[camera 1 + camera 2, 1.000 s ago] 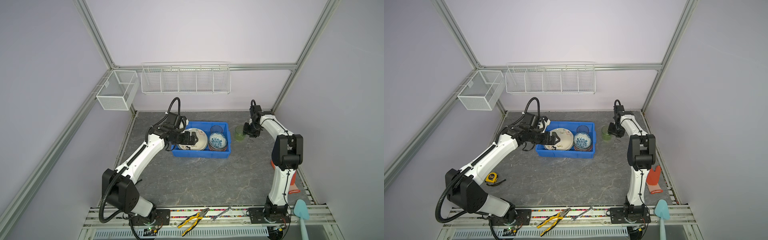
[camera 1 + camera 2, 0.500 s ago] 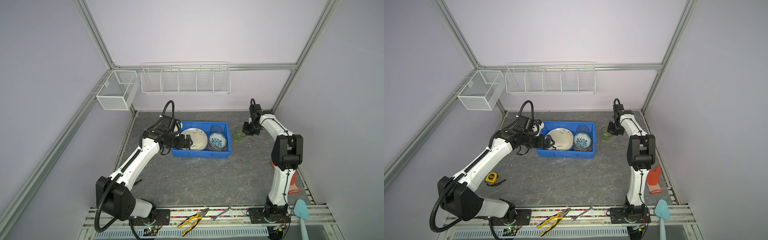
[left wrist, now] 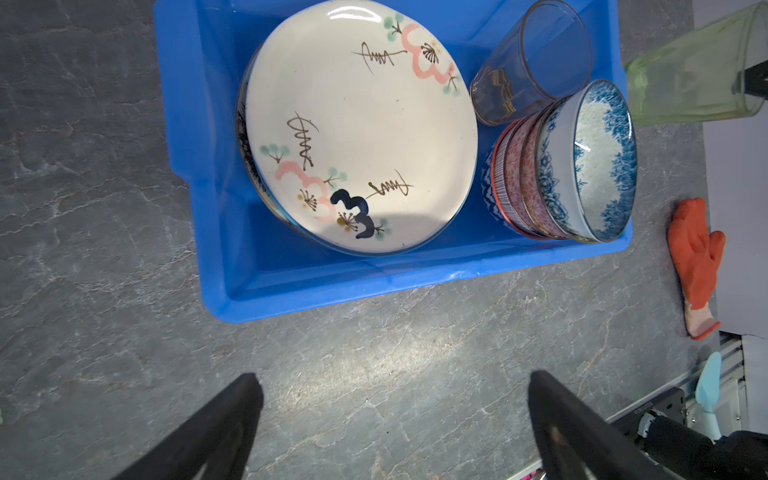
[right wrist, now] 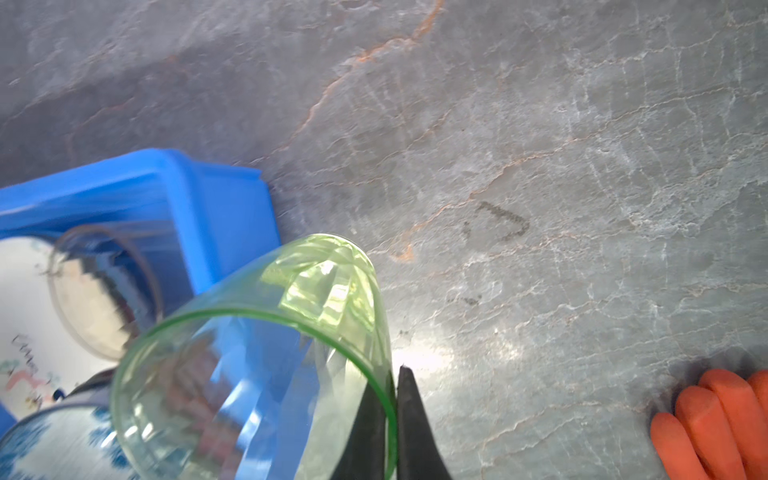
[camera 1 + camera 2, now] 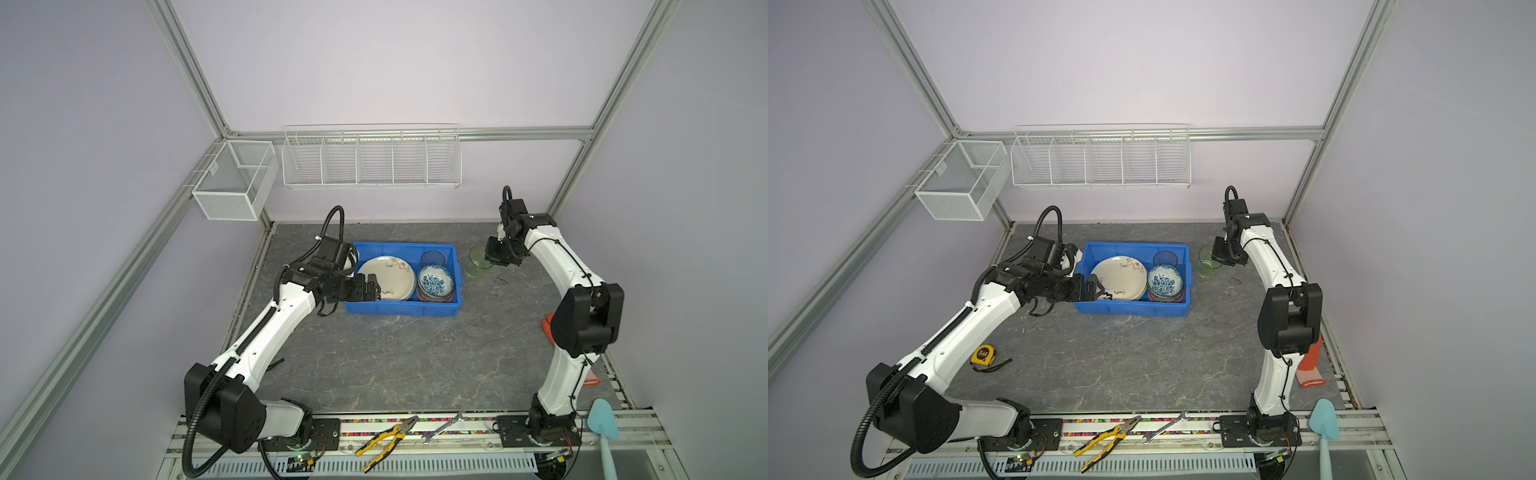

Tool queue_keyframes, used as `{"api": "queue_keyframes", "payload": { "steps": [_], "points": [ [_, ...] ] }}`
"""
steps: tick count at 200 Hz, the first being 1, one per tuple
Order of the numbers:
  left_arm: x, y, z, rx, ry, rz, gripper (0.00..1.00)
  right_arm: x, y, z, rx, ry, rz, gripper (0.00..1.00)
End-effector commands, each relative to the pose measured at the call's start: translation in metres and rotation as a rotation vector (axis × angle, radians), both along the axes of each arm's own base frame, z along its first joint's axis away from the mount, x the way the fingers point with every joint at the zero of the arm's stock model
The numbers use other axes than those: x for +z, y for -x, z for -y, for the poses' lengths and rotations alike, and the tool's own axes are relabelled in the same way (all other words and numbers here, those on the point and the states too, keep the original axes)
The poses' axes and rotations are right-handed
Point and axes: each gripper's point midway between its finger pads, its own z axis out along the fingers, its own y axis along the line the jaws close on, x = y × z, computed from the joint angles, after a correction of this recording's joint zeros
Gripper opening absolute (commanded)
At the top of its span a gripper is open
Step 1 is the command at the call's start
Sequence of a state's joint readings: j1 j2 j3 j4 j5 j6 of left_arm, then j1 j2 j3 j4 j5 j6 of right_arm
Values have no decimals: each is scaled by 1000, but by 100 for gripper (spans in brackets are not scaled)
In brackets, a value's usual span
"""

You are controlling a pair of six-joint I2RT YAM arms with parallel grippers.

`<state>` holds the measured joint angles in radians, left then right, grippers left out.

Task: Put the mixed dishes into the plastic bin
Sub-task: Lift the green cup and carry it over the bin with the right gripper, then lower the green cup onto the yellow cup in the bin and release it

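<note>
Nearest, on the front rail: yellow-handled pliers (image 5: 388, 440) beside a wrench (image 5: 442, 428). Further in, at the left end of the blue bin (image 5: 399, 308), left gripper (image 3: 392, 380): jaws spread wide, gripping nothing, hovering. Inside the bin: a cream floral plate (image 5: 388, 272) atop other plates, a stack of bowls (image 5: 435, 280) with the blue-patterned one uppermost, a clear glass (image 5: 433, 258) in the far right corner. Just past the bin's right end, outside it and not yet in: the green glass (image 5: 477, 261), tilted. Clamped tight on that glass's rim, one finger inside, one outside: right gripper (image 4: 392, 376). Farthest back, on the wall: white wire baskets (image 5: 372, 160).
</note>
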<state>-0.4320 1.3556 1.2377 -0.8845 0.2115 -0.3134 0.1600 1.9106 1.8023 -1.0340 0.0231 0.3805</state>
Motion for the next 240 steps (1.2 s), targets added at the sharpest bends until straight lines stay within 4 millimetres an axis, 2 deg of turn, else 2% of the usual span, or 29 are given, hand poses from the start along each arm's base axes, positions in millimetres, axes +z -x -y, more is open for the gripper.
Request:
{"api": "queue_keyframes", "payload": {
  "steps": [1,5,8,13,41,68,96,125,168,206,240],
  "points": [
    [3,6,-12,36,-26,9,99,26,10,-14,47,5,30,7],
    [4,6,-13,35,-27,12,100,28,10,-15,46,5,33,7],
    [4,7,-13,36,-28,14,100,30,12,-26,72,5,36,7],
    [5,7,-15,37,-31,18,100,33,12,-32,86,9,44,6],
    [7,10,-17,40,-24,37,100,52,10,-53,119,19,90,6],
    [8,12,-21,46,-32,47,100,67,-1,-68,125,9,137,7],
    [6,13,-25,53,-36,45,100,71,-16,-89,151,4,149,7],
    [2,13,-28,62,-37,39,100,60,-33,-110,170,1,137,6],
    [-4,14,-32,64,-44,31,100,28,-49,-131,193,10,88,6],
    [-8,14,-32,65,-40,18,100,1,-51,-134,191,39,49,7],
    [-10,14,-35,62,-43,16,100,-7,-51,-132,185,56,40,7]
  ]
}}
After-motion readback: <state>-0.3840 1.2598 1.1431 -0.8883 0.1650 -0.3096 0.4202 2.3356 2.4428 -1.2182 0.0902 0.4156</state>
